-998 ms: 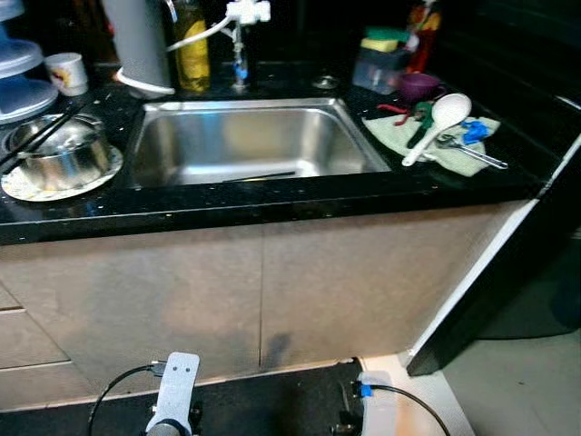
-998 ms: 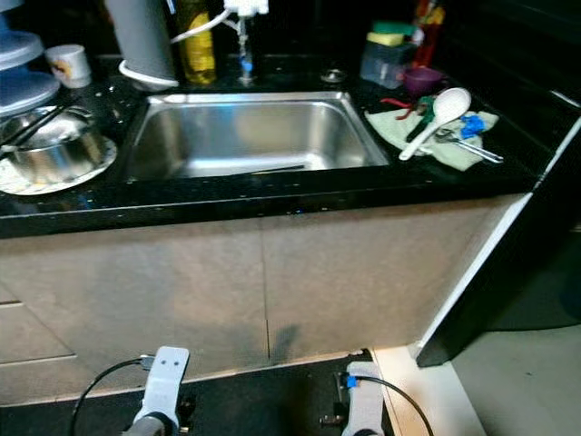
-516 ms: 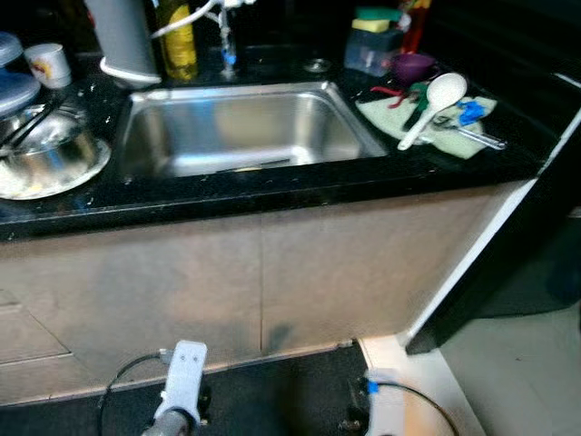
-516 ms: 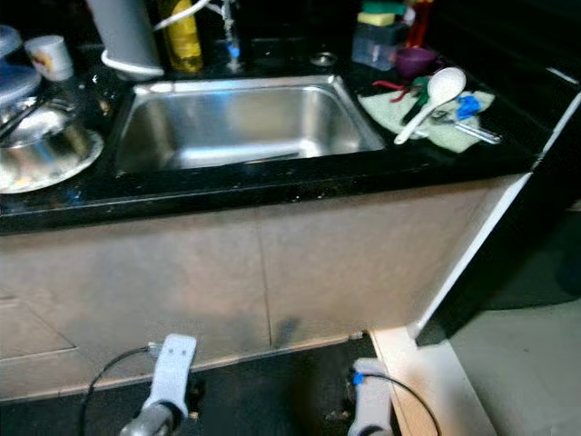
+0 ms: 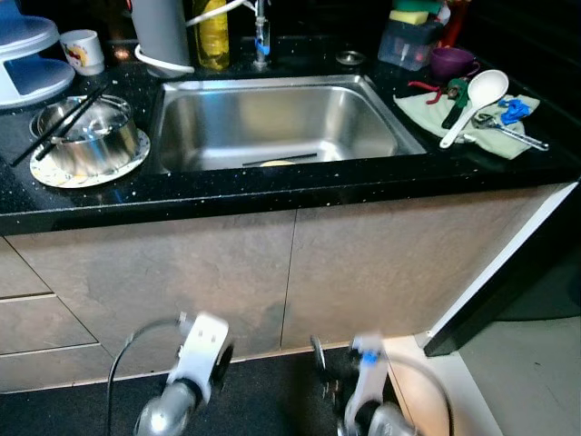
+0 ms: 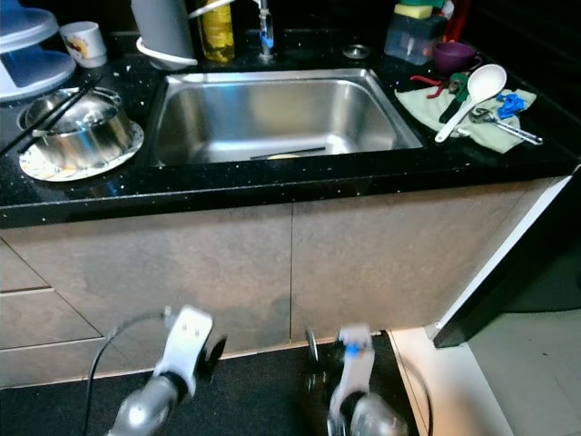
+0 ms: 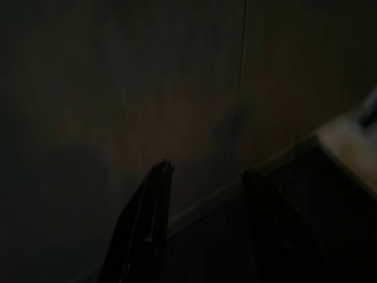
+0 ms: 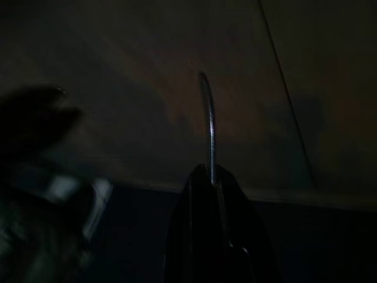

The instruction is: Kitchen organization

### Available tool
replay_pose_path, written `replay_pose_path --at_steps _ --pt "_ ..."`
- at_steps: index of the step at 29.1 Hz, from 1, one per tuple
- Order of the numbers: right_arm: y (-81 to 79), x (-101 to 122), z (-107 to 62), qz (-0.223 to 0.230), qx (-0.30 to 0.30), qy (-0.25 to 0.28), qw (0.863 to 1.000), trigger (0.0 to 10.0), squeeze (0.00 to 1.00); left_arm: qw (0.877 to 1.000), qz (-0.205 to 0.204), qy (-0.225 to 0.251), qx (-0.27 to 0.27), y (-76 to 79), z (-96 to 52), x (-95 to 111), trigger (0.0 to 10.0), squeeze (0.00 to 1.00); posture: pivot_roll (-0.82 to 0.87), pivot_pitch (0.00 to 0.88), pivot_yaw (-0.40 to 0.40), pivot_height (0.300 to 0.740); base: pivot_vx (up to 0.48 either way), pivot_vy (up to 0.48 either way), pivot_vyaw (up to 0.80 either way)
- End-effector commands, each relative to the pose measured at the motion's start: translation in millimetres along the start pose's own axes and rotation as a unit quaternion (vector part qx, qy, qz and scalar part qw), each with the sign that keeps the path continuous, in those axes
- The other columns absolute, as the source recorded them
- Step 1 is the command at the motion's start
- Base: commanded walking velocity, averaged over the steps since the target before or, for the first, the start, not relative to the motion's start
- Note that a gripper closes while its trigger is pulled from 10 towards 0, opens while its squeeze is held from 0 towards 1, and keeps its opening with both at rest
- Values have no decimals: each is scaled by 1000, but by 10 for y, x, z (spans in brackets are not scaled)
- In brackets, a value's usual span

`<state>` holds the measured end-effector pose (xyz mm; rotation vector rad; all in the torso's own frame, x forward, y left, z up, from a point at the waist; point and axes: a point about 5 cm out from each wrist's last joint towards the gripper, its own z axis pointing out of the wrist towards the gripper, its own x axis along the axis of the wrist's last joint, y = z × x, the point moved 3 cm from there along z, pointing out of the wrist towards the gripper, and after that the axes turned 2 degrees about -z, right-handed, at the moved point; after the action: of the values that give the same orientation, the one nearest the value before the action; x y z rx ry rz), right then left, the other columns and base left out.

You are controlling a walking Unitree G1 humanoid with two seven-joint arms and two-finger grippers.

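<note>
Black counter edge [image 5: 272, 189] before steel sink [image 5: 272, 127]

Both arms smear into blur at the bottom edge of the head views, the left arm [image 5: 186, 386] and the right arm [image 5: 363, 400] cut off below the wrist. The left wrist view is very dark: the left gripper [image 7: 203, 177] shows two black fingers apart, and a faint cabinet seam [image 7: 243, 71] behind. The right wrist view is dark too; the right gripper [image 8: 212, 177] reads as one black mass around a thin metal piece [image 8: 207, 118], too dim to identify. Up top, the blue tiered stand [image 5: 32, 54] runs off the frame, and the faucet [image 5: 261, 36] loses its upper part.
</note>
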<state>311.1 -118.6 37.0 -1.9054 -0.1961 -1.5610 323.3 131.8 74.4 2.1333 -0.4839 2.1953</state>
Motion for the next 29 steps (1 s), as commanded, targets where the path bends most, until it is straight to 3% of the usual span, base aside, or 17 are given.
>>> replay_pose_path --at_steps 1,3,6,8,9,11,13,15,16,17,19,20,21,22,23,24,29 --pt "-27 10 -47 39 18 5 999 10000 0 1000 -3 -16 4 -30 -40 -55 10000 4 -22 157 -25 740 0 0 0" --pt "-172 512 -38 86 98 59 990 10000 0 1000 -8 27 7 -118 85 253 10000 0 -22 158 -23 740 0 0 0" --pt "-327 1212 -35 73 156 150 974 10000 0 997 4 76 14 -249 213 668 10000 0 -25 155 -17 740 0 0 0" --pt "-330 1685 0 56 139 223 963 10000 0 996 0 85 35 -393 302 915 10000 0 -25 152 -16 740 0 0 0" --pt "-330 1685 0 56 139 223 963 10000 0 996 0 85 35 -393 302 915 10000 0 -25 152 -16 740 0 0 0" --pt "-362 2014 -2 52 130 274 952 10000 0 994 -2 93 52 -497 362 1097 10000 0 -20 148 -16 740 0 0 0" --pt "-379 2123 -6 50 127 291 947 10000 0 993 -1 101 59 -532 380 1169 10000 0 -20 148 -16 740 0 0 0" --pt "-443 2484 -2 54 110 347 930 10000 0 990 3 121 71 -632 446 1419 10000 0 -18 142 -18 740 0 0 0" --pt "-487 2686 24 22 79 362 929 10000 0 989 22 127 79 -699 492 1599 10000 0 -17 140 -19 740 0 0 0" --pt "-487 2686 24 22 79 362 929 10000 0 989 22 127 79 -699 492 1599 10000 0 -17 140 -19 740 0 0 0" --pt "-563 2731 107 -88 39 324 941 10000 0 987 49 124 92 -777 525 1732 10000 0 -16 138 -17 740 0 0 0" --pt "-563 2731 107 -88 39 324 941 10000 0 987 49 124 92 -777 525 1732 10000 0 -16 138 -17 740 0 0 0" --pt "-665 2682 179 -200 28 283 938 10000 0 985 49 127 102 -823 535 1819 10000 0 -16 135 -17 740 0 0 0" --pt "-665 2682 179 -200 28 283 938 10000 0 985 49 127 102 -823 535 1819 10000 0 -16 135 -17 740 0 0 0" --pt "-818 2598 269 -328 35 245 912 10000 0 985 37 121 115 -876 556 1901 10000 0 -16 135 -18 740 0 0 0" --pt "-880 2561 306 -366 40 236 899 10000 0 984 36 125 118 -885 561 1947 10000 0 -16 135 -18 740 0 0 0" --pt "-965 2537 368 -400 40 241 883 10000 0 986 37 125 105 -834 570 1997 10000 0 -14 136 -14 740 0 0 0"
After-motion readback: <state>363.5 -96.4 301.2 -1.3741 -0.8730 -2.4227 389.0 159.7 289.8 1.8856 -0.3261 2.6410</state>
